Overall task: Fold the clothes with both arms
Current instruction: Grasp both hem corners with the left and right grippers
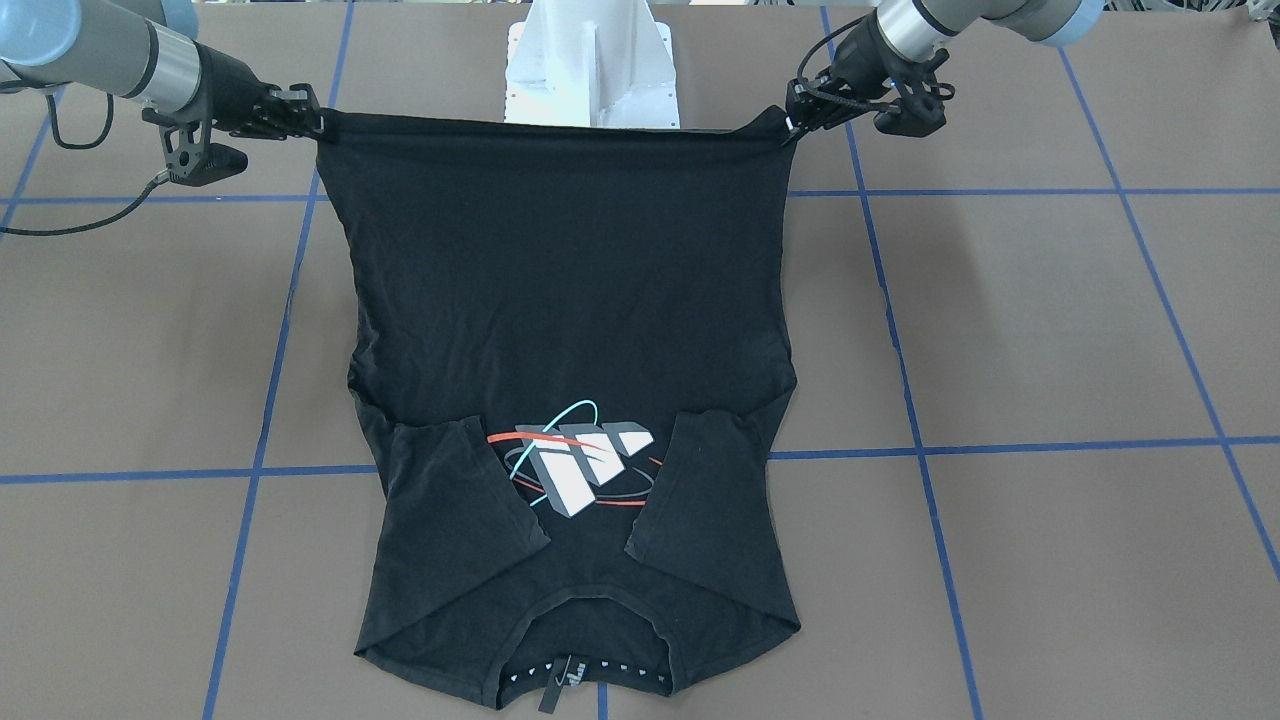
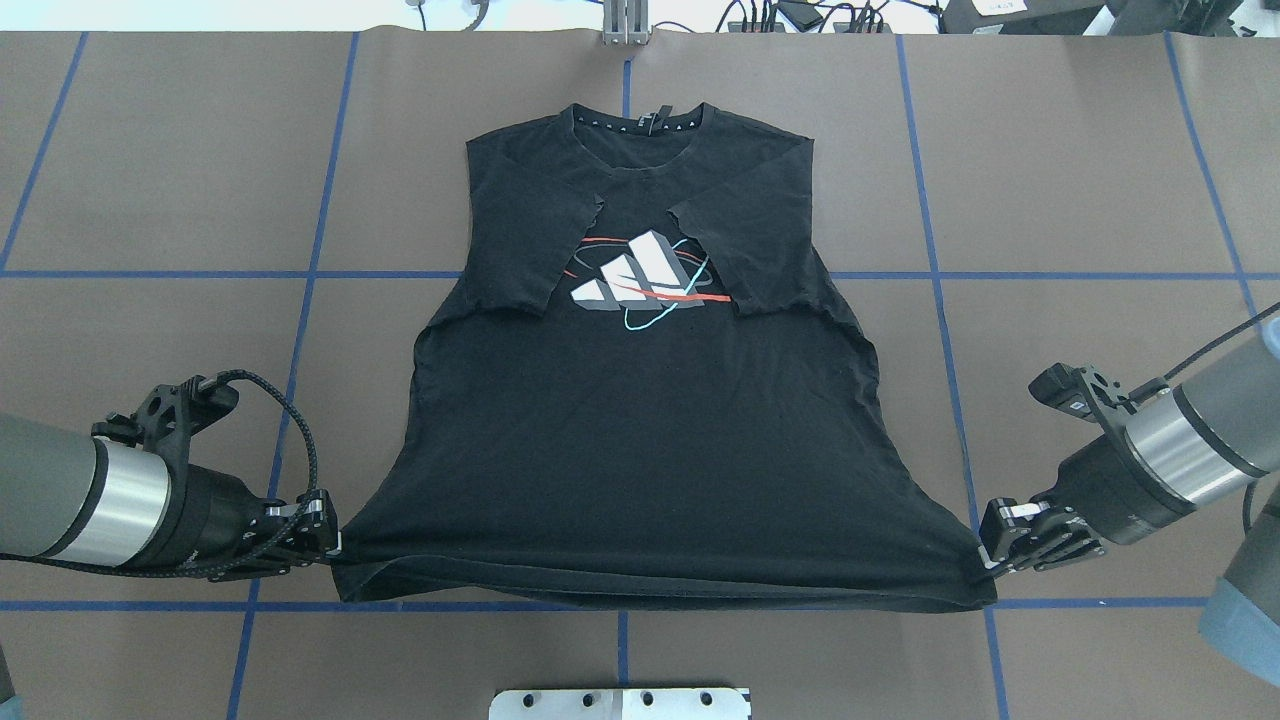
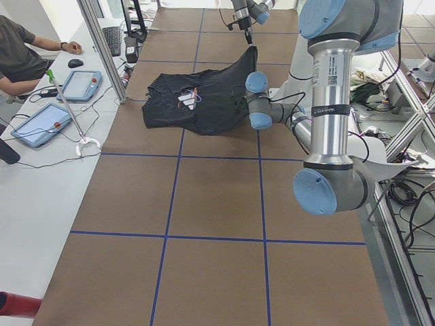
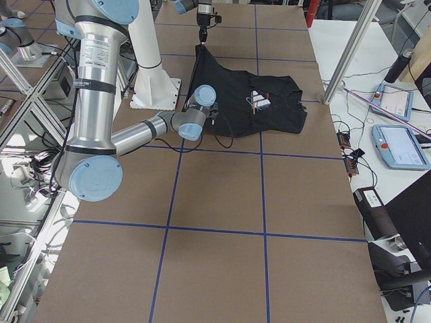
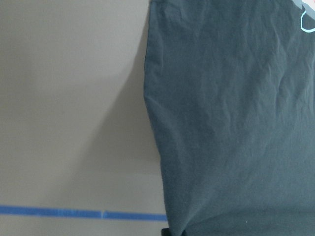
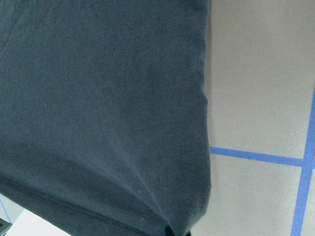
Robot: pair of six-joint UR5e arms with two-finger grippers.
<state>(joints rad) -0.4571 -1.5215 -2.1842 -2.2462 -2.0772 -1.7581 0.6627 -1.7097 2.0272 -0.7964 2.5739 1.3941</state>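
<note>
The black T-shirt lies graphic side up, collar at the far side, both sleeves folded inward over the grey-white graphic. My left gripper is shut on the hem's left corner and my right gripper is shut on the hem's right corner. The hem is stretched taut between them and lifted off the table. In the front-facing view the left gripper is at the right and the right gripper at the left. Both wrist views show black cloth beside the taped table.
The brown table carries a grid of blue tape lines. The white pedestal base stands just behind the lifted hem. An operator with tablets sits at the far side.
</note>
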